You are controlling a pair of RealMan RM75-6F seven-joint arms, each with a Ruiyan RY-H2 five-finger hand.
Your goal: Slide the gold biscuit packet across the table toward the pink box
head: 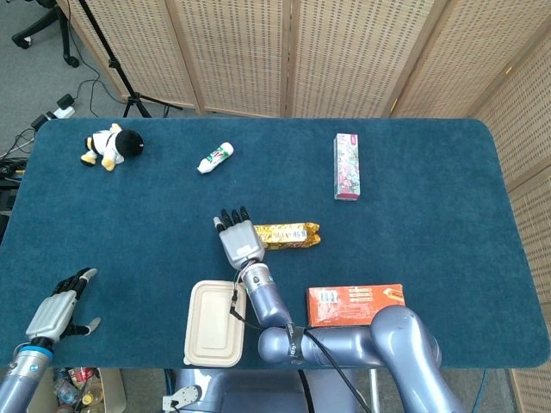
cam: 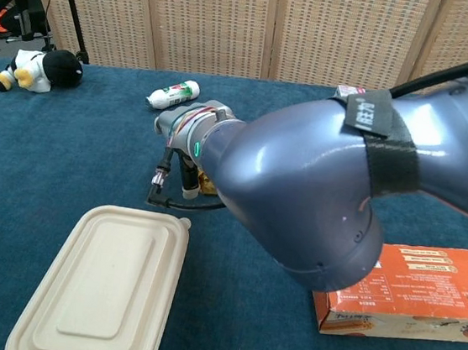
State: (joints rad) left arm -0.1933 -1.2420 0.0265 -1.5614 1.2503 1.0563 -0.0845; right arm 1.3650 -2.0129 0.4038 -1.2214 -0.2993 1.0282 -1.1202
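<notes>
The gold biscuit packet lies mid-table, its left end at the right hand, whose fingers are stretched flat and together. The pink box is set well apart, toward the far right. Nearby are seen a beige lidded container and an orange box. The left hand, fingers apart, holds nothing. In the chest view the packet is mostly hidden behind the right arm.
</notes>
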